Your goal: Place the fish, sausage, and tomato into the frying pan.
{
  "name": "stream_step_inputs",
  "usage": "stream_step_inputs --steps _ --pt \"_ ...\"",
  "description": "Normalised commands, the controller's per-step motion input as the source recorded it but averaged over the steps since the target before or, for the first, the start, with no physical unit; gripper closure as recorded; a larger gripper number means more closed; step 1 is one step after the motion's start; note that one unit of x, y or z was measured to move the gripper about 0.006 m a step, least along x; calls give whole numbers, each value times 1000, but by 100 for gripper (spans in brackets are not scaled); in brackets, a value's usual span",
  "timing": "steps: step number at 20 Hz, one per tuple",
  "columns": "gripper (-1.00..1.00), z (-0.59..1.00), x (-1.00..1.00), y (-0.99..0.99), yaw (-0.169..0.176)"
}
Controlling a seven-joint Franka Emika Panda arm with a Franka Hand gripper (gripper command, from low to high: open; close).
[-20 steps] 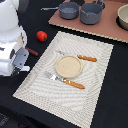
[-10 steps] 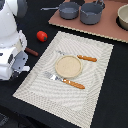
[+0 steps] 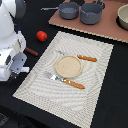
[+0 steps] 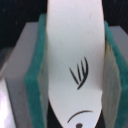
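In the wrist view, the fish [image 4: 75, 60] is seen clamped between the green-padded fingers [image 4: 35, 75], which are closed against its flat white sides. In the exterior view, the arm is located at the left edge of the frame. The tomato [image 3: 42, 36] is found on the dark surface [image 3: 112, 95] at upper left, with the sausage [image 3: 31, 51] just below it. The frying pan is positioned at top centre, on a brown board [image 3: 107, 31].
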Motion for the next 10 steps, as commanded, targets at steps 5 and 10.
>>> stream_step_inputs --steps 5,10 --pt "100 1000 259 454 0" --pt "100 1000 331 801 4"
